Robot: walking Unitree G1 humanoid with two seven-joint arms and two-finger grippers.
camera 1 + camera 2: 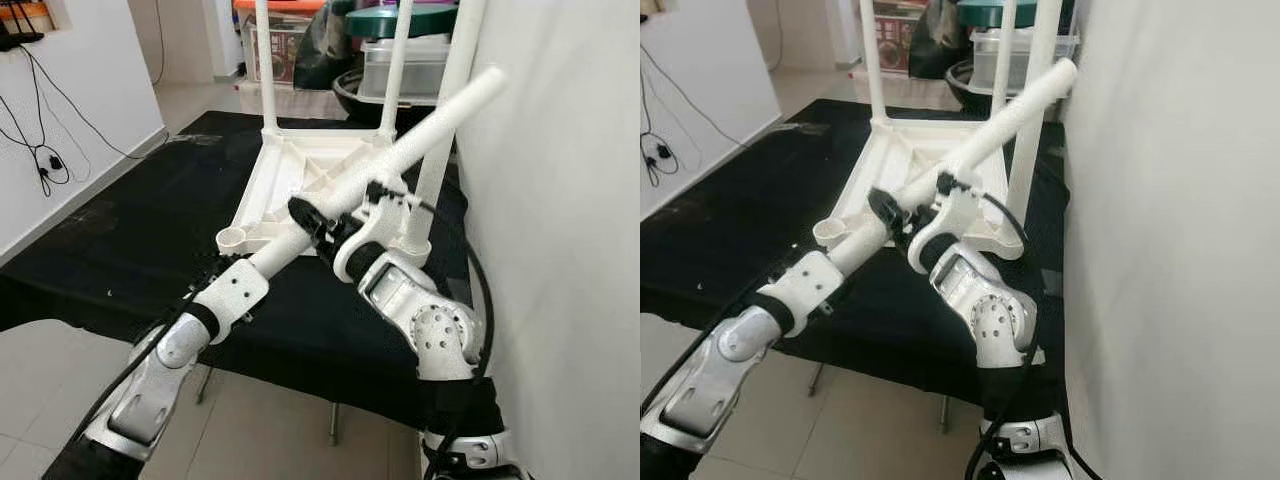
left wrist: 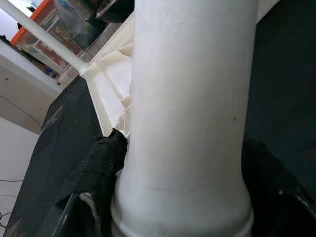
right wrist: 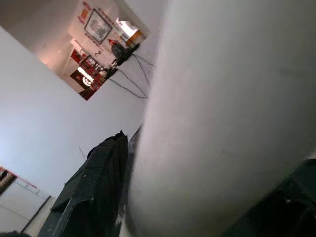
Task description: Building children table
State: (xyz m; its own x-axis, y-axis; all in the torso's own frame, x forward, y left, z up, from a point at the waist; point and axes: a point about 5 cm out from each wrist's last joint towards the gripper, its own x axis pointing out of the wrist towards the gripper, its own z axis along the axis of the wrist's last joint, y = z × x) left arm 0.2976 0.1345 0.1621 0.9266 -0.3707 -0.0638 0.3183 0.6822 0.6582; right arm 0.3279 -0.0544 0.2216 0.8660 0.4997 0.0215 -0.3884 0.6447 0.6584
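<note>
The white children's table top (image 1: 290,170) lies upside down on a black-covered table (image 1: 120,240). Three white legs stand upright in its corners, one of them at the near right (image 1: 432,185). The near left corner socket (image 1: 235,240) is empty. A loose white leg (image 1: 440,115) slants from low left to high right above the table top. My left gripper (image 1: 305,218) is shut on its lower part. My right gripper (image 1: 372,195) is shut on it just above. In the wrist views the leg (image 2: 187,113) runs close along a black finger (image 2: 101,168).
A white wall (image 1: 560,200) stands close on the right, by the leg's upper end. Plastic boxes and a dark bowl (image 1: 400,70) are piled behind the table. Cables (image 1: 45,150) hang on the left wall. Tiled floor lies below the table's near edge.
</note>
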